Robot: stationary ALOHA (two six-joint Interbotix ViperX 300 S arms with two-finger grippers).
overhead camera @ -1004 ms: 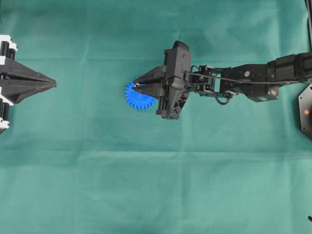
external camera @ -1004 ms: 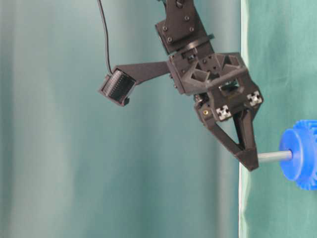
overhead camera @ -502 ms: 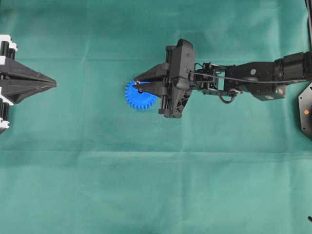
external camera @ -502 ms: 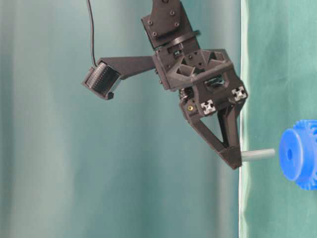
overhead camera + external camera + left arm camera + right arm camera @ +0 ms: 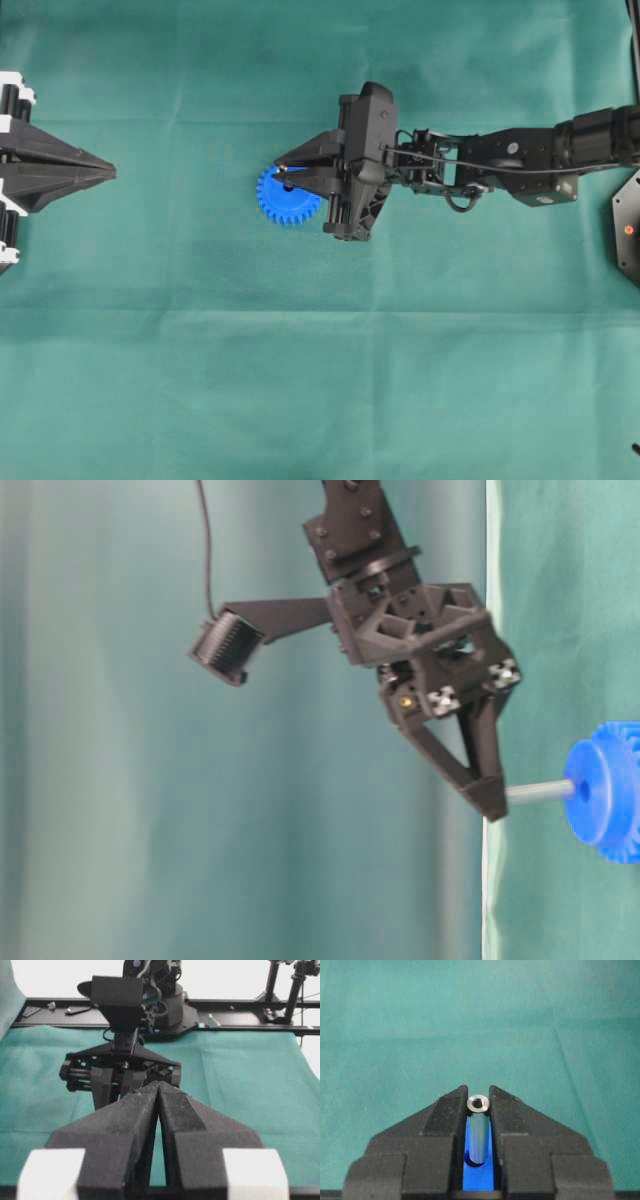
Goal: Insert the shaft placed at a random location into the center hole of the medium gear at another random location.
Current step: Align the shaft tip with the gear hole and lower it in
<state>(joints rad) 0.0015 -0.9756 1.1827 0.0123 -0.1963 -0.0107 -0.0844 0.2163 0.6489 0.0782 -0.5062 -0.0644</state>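
- Landmark = the medium gear [image 5: 286, 197], flat on the green cloth [image 5: 300, 380]. Everything below is placed rel. to it.
- Far left of gear: left gripper [image 5: 108, 174] parked at the cloth edge, well apart from it. Fingers pressed together w/ nothing between (left wrist view shows the pads [image 5: 145, 1110] meeting at the tips). No risk from it where it sits, I'd judge.
- At the gear: the shaft [image 5: 540, 792] stands along the gear's axis, its free end just above and beside the open center hole [image 5: 582, 791] on the raised hub. Side view shows the tip just short of the hole, not in it. All of the pin's length is outside the gear.
- Just right of gear, partly over it: right gripper [image 5: 479, 1105], fingers pinching the shaft near its other end; blue of the gear shows between them below the pin.
- Risks, my read:
  - Pin looks about as wide as the hole, so slight tilt or offset = jam on the rim.
  - Pushing while jammed could make the shaft slip in the pads or skid the gear on the cloth.
  - Letting go before it's seated deep enough → pin topples out.
  - Fingertips are near the hub as the pin goes down; may bump it before full depth.
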